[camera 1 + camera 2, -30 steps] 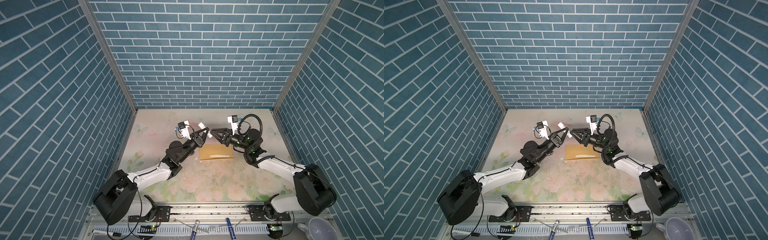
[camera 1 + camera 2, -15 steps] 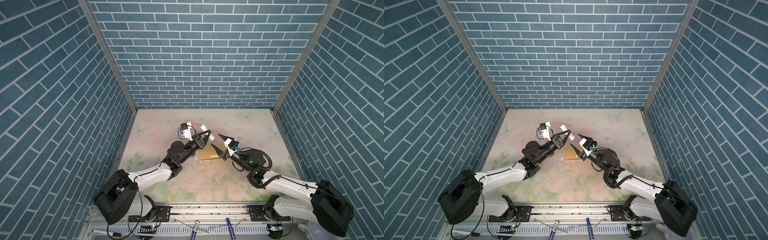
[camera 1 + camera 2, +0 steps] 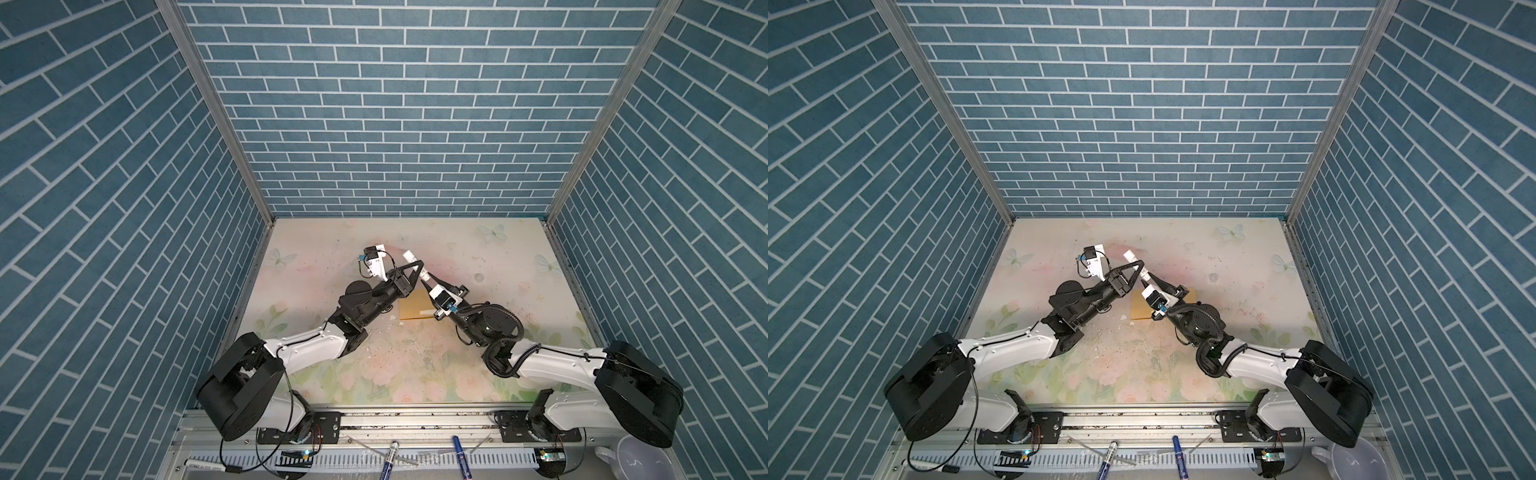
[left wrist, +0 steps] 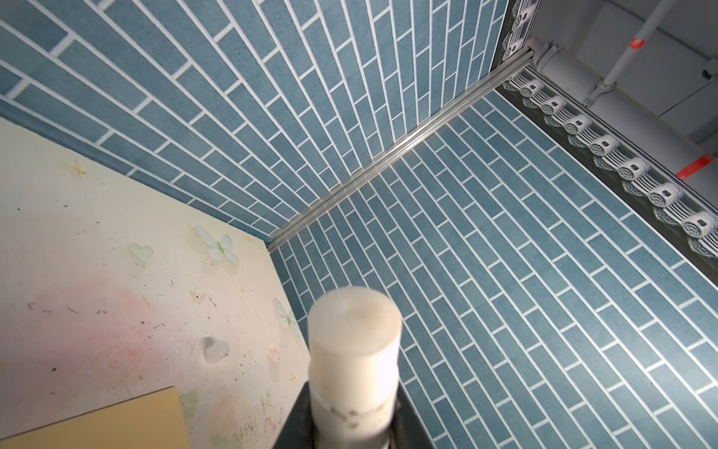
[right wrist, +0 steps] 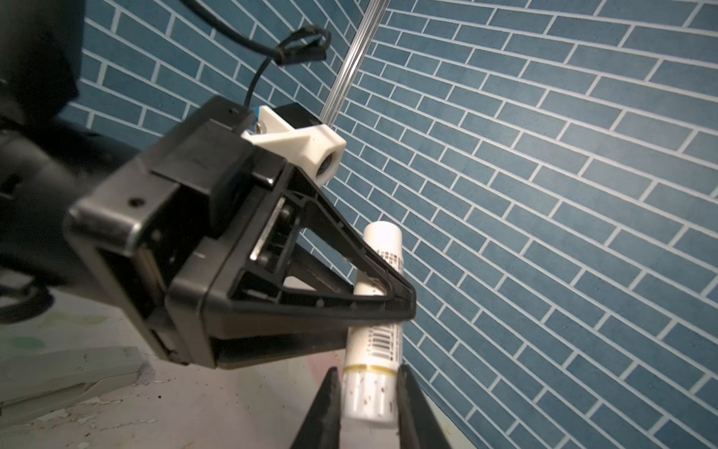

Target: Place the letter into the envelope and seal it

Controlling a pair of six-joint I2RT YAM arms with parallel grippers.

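Observation:
The tan envelope (image 3: 413,309) (image 3: 1139,310) lies flat mid-table, and one corner of it shows in the left wrist view (image 4: 108,423). The letter is hidden. Above the envelope my left gripper (image 3: 417,266) (image 3: 1137,266) (image 4: 351,427) is shut on the middle of a white glue stick (image 3: 409,254) (image 3: 1128,254) (image 4: 355,350) (image 5: 379,334) that points up and away. My right gripper (image 3: 426,279) (image 3: 1147,281) (image 5: 369,392) meets it from the right, with its two black fingers pressed on either side of the stick's speckled lower end.
Blue brick walls close in three sides. Small paper scraps (image 3: 380,328) litter the floral mat near the envelope. A clear bead (image 3: 480,277) (image 4: 216,352) lies to the right. Pens (image 3: 388,457) and a white cup (image 3: 636,457) sit past the front rail.
The right gripper drew back and opened wide, then came up to the glue stick's lower end and closed on it. The left gripper kept its hold on the stick and barely moved.

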